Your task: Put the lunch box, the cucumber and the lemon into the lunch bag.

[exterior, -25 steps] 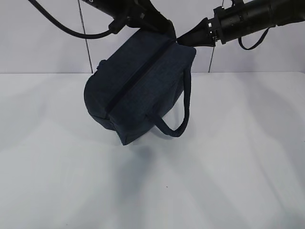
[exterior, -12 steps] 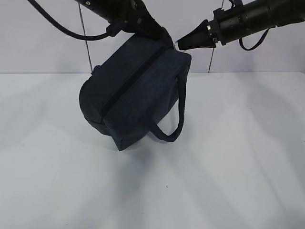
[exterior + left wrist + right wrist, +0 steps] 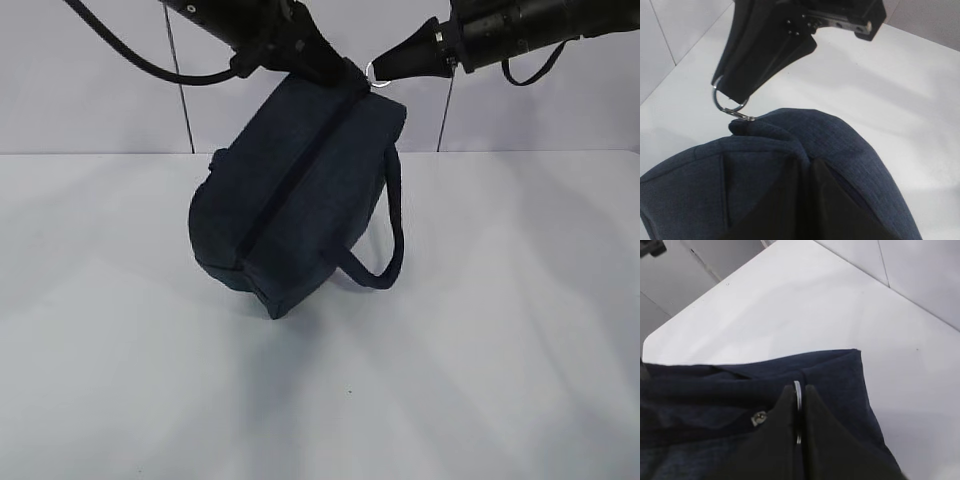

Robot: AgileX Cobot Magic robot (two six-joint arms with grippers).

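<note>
**Lunch bag held aloft by both grippers**

White tabletop is seen spread below, backed by pale grey wall panels. Above this surface the lunch bag is held clear of the table, tilted so that its zipped top seam runs diagonally from upper right to lower left in the exterior view. Its shadow is cast on the tabletop underneath. One loop handle is seen hanging down on the right side of the bag.

The bag's upper corner is gripped by the left gripper, whose dark fingers are closed on the navy fabric, as is shown close up in the left wrist view. The metal ring pull at the end of the zipper is pinched by the right gripper; in the right wrist view its fingers are pressed together with the ring's thin edge caught between them. The zipper appears closed along its visible length.
</note>
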